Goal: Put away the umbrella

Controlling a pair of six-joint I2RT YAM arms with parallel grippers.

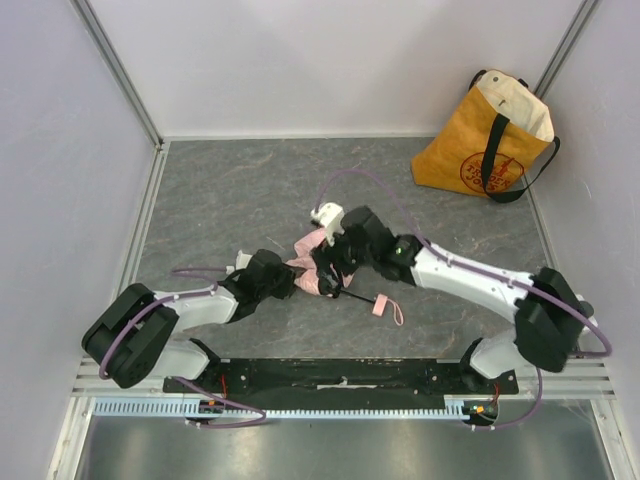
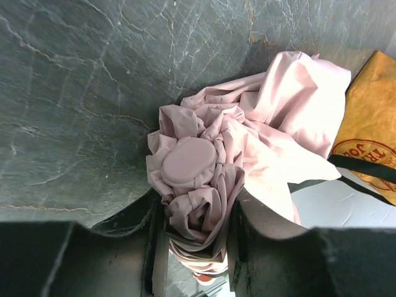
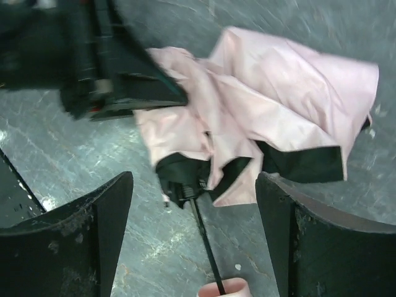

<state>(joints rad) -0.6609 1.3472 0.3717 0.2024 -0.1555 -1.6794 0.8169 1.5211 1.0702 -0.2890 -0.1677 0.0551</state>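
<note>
Top external view puts the umbrella [image 1: 308,262] mid-table, between the two claws and well apart from the bag [image 1: 490,135] at the far right. Left claw [image 2: 198,213] is pinching the bunched pink fabric just behind the round cap [image 2: 189,162], so that end is held. Right claw [image 3: 193,185] is spread wide and grips nothing. The black shaft [image 3: 207,250] runs between its fingers and touches neither, with the loose canopy folds to its left and the handle [image 3: 223,289] to its right. The umbrella's long axis runs left to right, tilting nearward, with the cap toward the left arm and the handle pointing right and near. Being nearer the shaft and handle, the right claw looks the likelier one to work that end.
</note>
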